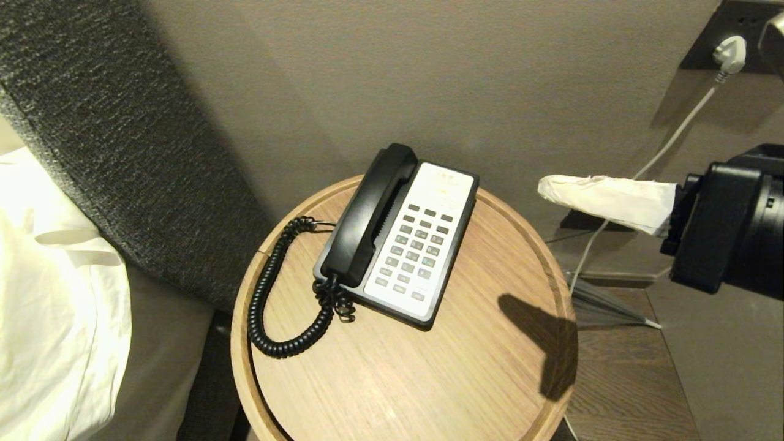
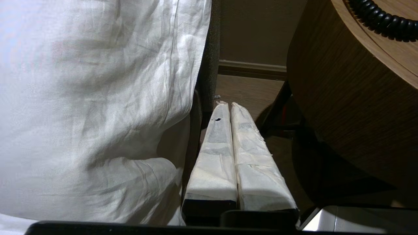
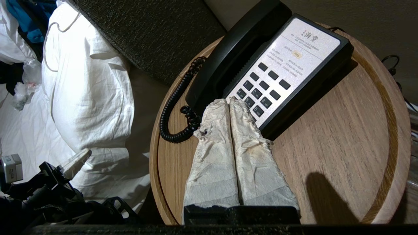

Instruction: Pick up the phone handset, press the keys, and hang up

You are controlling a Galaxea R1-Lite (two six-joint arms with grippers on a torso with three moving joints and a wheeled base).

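Head view: phone handset [image 1: 372,214] rests cradled, apparently well left of the pressed-together right gripper [image 1: 544,187].

Your right gripper [image 3: 229,101] has two long tapered fingers [image 3: 212,153] wrapped in crinkled, off-white tape, frayed and faintly stained, seated in a blocky matte-black wrist housing [image 1: 729,226]. Your left gripper [image 2: 227,105] wears the same pale wrapping; one finger [image 2: 214,153] shows a small dark hole near its tip, above a black base.
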